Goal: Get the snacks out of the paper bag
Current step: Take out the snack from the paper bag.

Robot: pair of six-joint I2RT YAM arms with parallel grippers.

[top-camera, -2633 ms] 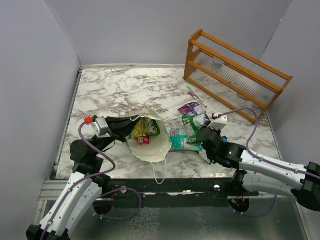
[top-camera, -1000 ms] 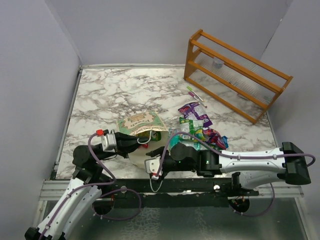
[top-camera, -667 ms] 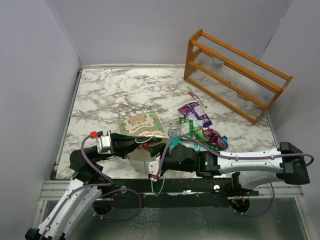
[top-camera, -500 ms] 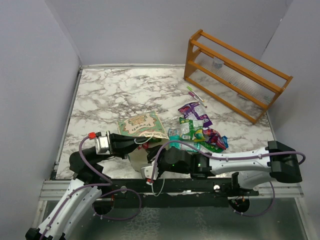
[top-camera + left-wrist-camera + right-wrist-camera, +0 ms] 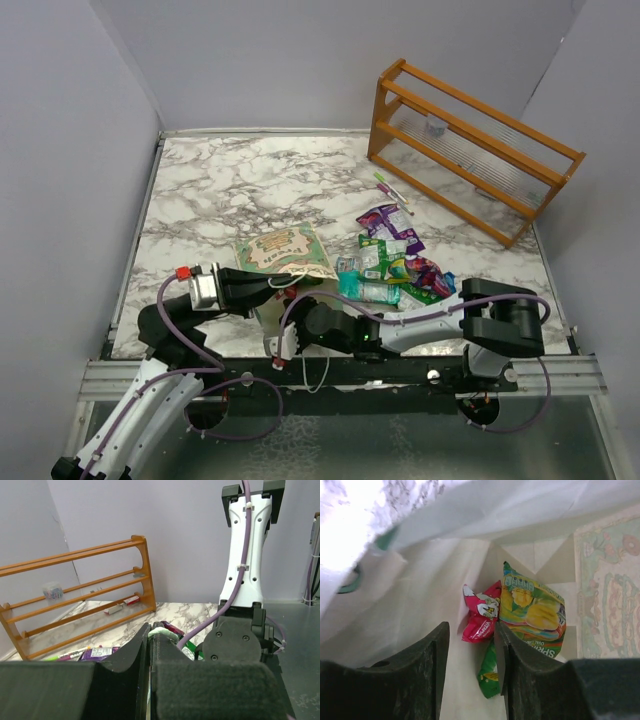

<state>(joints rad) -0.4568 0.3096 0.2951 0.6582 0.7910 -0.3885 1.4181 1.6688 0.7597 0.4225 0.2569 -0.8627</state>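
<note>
While left fingers (image 5: 125, 655) clamp the paper bag (image 5: 285, 250), your spread right fingers (image 5: 420, 665) face a light, slippery red packet (image 5: 481, 620); pinch its crimped end.

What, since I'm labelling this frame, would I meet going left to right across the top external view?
Pale mint-green paper bag → heap of shiny crinkly snack packets → orange wooden rack.

L claw (image 5: 151, 632) closed, R claw (image 5: 471, 635) apart
</note>
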